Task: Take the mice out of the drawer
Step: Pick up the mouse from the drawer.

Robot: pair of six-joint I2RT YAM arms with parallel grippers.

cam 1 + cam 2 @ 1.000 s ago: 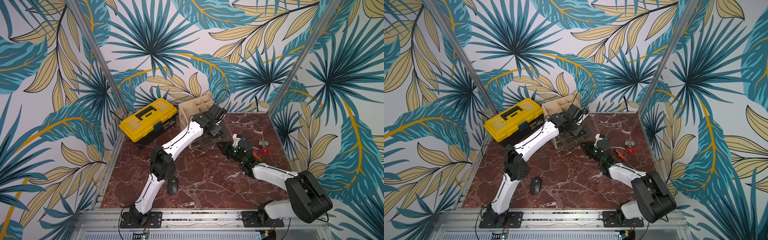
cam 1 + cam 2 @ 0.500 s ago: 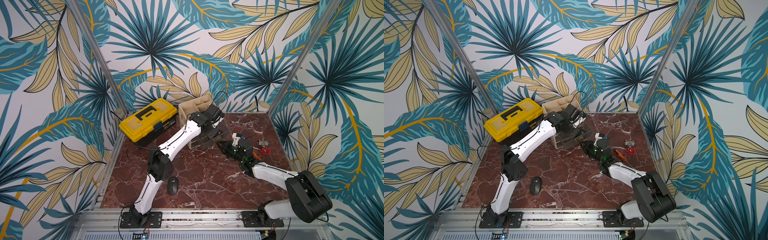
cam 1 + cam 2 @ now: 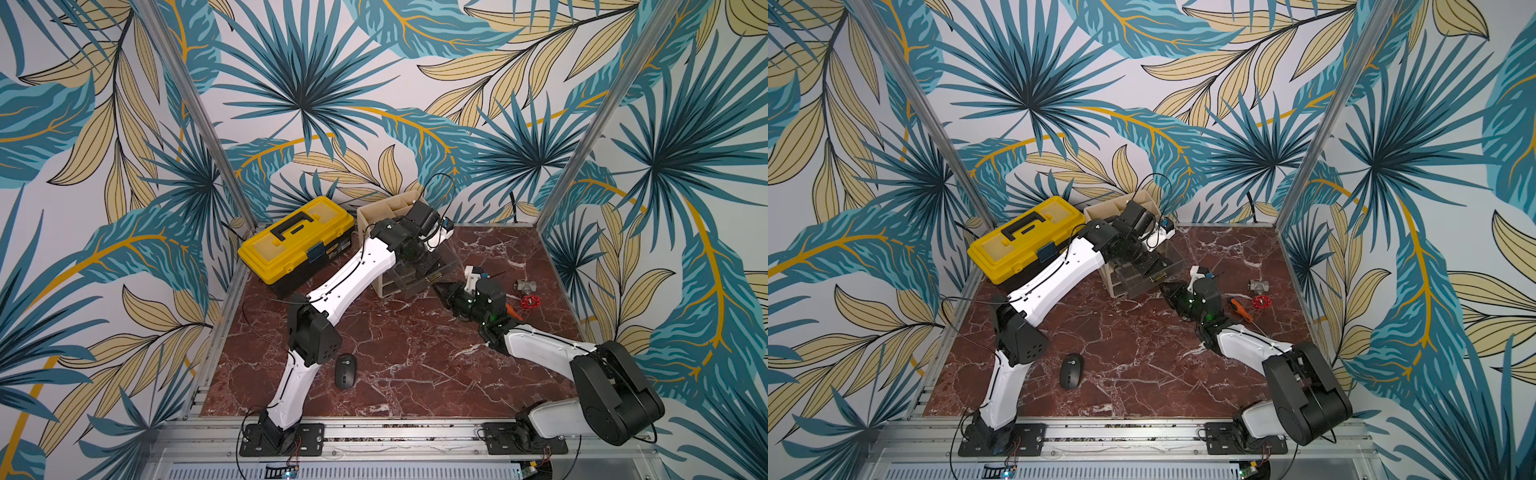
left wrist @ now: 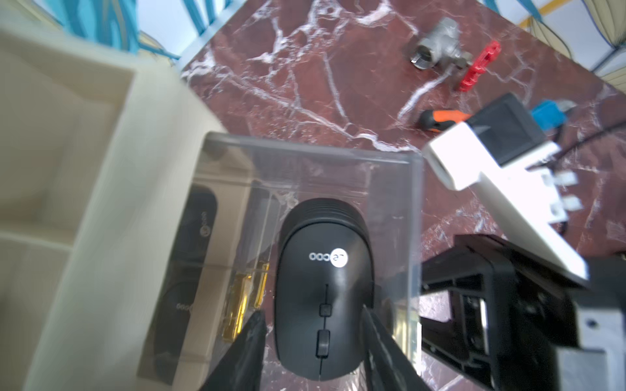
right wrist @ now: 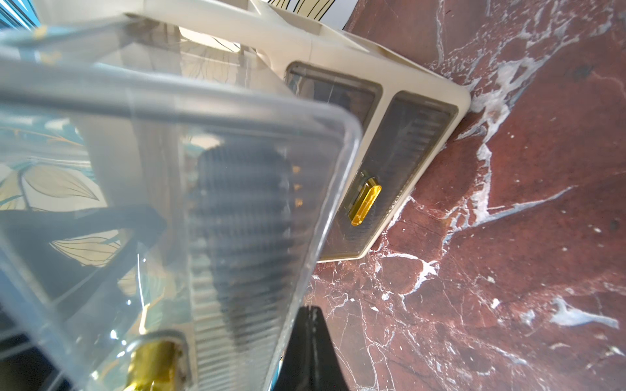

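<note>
While the clear drawer [image 4: 338,159] stands pulled out of the beige organiser [image 3: 384,212], L jaws straddle a mouse [image 4: 323,287] inside it.
L jaws apart, one finger [image 4: 250,345] each side of the mouse's wheel end, not clamped. R jaws together, tip by the drawer's front near its gold handle [image 5: 152,365]; contact can't tell. 2 more mice [image 4: 200,223] show dimly thru the plastic beside it. Loose mouse [image 3: 345,370] lies on the desk [image 3: 415,374] beside L arm. Yellow toolbox [image 3: 297,241] at back, valve [image 3: 524,286] + screwdriver [image 3: 1241,309] on R side.
</note>
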